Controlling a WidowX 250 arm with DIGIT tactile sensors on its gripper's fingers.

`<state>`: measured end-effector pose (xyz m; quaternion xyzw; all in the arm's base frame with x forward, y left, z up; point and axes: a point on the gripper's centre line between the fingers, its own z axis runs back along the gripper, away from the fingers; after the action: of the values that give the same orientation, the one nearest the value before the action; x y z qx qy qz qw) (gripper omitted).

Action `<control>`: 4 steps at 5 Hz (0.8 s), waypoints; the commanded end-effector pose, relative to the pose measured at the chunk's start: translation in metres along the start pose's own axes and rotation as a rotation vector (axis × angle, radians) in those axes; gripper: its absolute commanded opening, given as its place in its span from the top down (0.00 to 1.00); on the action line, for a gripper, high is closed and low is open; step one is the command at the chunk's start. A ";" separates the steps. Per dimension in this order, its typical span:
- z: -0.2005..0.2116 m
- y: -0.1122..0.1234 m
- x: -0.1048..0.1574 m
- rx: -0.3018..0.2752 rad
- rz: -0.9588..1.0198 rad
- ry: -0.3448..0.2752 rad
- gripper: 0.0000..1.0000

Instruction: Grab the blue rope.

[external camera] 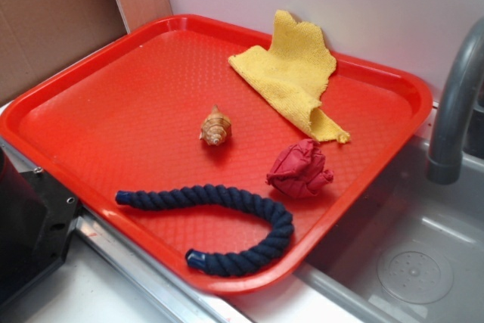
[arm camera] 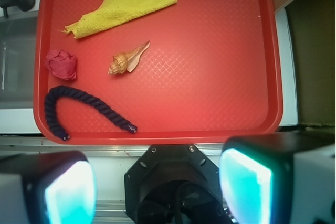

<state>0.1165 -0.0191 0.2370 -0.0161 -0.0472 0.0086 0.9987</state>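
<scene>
— Four things sit on the red tray [arm camera: 220,51]: yellow cloth [arm camera: 128,1], blue rope [arm camera: 79,103] curled along my near edge, red ball [arm camera: 61,64], shell [arm camera: 127,60].

— And your gripper [arm camera: 157,192]?

— Wide open, empty, short of the tray. Limp rope might slip, or I'd snag the ball.

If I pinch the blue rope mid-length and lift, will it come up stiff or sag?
Likely sag: the blue rope lies in a loose hook curve on the red tray, so both ends would probably dangle. Its twisted strands look grippy rather than slippery. The open tool is well short of it.
</scene>
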 end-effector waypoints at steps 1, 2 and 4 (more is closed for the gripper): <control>0.000 0.000 0.000 0.000 0.000 0.000 0.00; -0.029 -0.019 0.002 -0.072 -0.184 -0.013 0.00; -0.098 -0.061 0.020 -0.184 -0.449 -0.007 0.00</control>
<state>0.1480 -0.0788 0.1367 -0.0953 -0.0443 -0.2091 0.9722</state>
